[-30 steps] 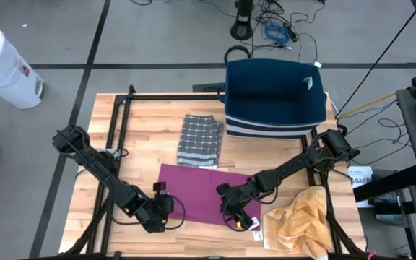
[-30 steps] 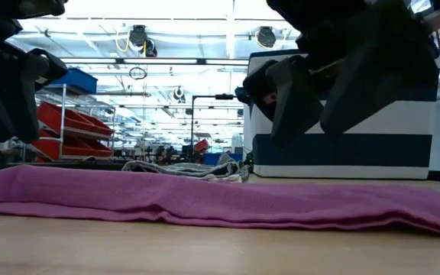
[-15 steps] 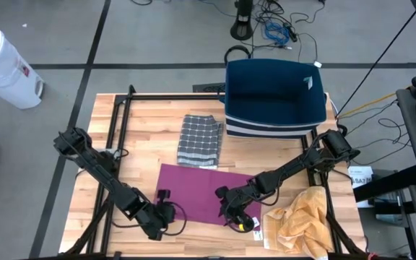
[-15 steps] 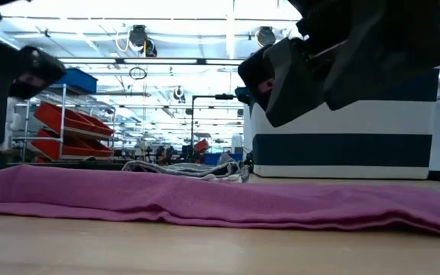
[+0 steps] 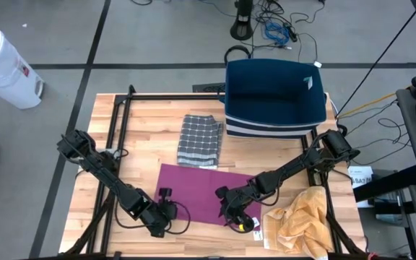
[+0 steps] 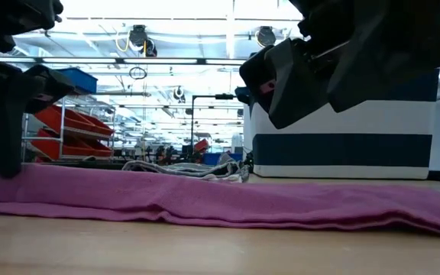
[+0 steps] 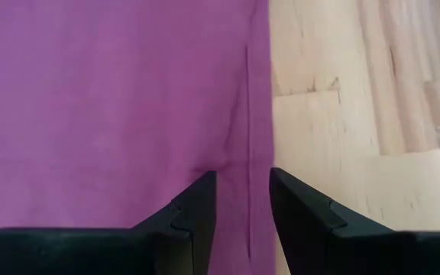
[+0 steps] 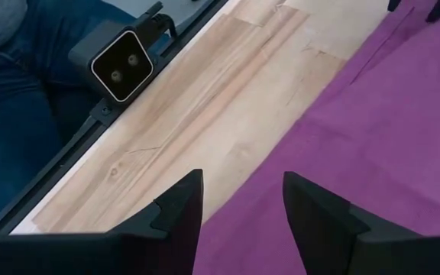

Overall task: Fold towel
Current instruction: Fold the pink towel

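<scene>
A purple towel (image 5: 202, 193) lies spread flat on the wooden table, a little toward the near side. My left gripper (image 5: 166, 211) is down at the towel's near left corner and open. Its two fingers straddle the hemmed edge (image 7: 248, 114) in the left wrist view. My right gripper (image 5: 231, 214) hangs open a little above the towel's near right part. The towel's near edge (image 8: 281, 164) runs below its gap (image 8: 241, 200), and in the low view it is clear of the cloth (image 6: 228, 202). My left gripper comes down slanting from the far left onto the towel at its hemmed edge by the near left corner. A small pucker (image 7: 218, 164) shows in the cloth right before one fingertip (image 7: 201, 191). The open fingers enclose nothing, and the towel lies flat.
A folded grey checked cloth (image 5: 199, 139) lies at the far middle, beside a blue and white bin (image 5: 273, 97). A crumpled yellow cloth (image 5: 300, 220) sits at the near right corner. A small camera (image 8: 121, 65) stands on the near rail, with a person's legs behind it.
My left gripper has sunk and gone a little toward the table's near edge, onto the towel's near left corner, rolling its wrist as it went. The towel lies as before.
</scene>
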Controlling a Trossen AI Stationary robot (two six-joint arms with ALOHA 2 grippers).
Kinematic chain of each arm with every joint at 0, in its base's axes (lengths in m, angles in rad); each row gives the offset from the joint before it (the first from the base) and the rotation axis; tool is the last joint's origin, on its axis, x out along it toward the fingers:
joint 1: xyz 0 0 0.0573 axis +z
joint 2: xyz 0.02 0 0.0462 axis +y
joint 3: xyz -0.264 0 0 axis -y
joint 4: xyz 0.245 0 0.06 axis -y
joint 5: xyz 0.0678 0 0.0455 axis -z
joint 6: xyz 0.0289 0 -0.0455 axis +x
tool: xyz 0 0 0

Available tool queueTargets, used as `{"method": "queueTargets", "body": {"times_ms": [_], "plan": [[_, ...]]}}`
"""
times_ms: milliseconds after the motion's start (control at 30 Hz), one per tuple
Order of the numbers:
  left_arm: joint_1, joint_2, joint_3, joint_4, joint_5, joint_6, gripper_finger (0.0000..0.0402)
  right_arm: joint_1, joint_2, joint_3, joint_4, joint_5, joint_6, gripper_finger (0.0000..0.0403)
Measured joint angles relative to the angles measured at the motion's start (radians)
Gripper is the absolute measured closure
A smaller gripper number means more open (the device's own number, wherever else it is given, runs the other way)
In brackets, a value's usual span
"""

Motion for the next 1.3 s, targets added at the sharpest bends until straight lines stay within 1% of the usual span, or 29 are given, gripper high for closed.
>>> {"method": "queueTargets", "body": {"times_ms": [167, 467, 800, 967, 1100, 1300], "plan": [[-0.001, 0.0, 0.0, 0.011, -0.003, 0.02, 0.0273, -0.008, 0.0, 0.0, -0.001, 0.004, 0.0, 0.0234], [-0.004, 0.0, 0.0, 0.011, -0.085, 0.077, 0.0273, -0.025, 0.0, 0.0, -0.006, 0.004, 0.0, 0.0234], [0.021, 0.005, 0.0, -0.015, -0.076, 0.08, 0.0273, -0.025, 0.0, 0.0, -0.006, 0.004, 0.0, 0.0234], [0.045, 0.006, 0.0, -0.015, -0.037, 0.085, 0.0273, -0.025, -0.001, 0.0, -0.006, 0.004, 0.003, 0.0234], [0.05, 0.007, 0.0, -0.015, -0.032, 0.1, 0.0273, -0.024, -0.001, 0.0, -0.006, 0.004, 0.003, 0.0234], [0.05, 0.063, 0.002, -0.003, -0.005, 0.106, 0.0273, -0.024, -0.001, 0.0, -0.006, 0.004, 0.004, 0.0234]]}}
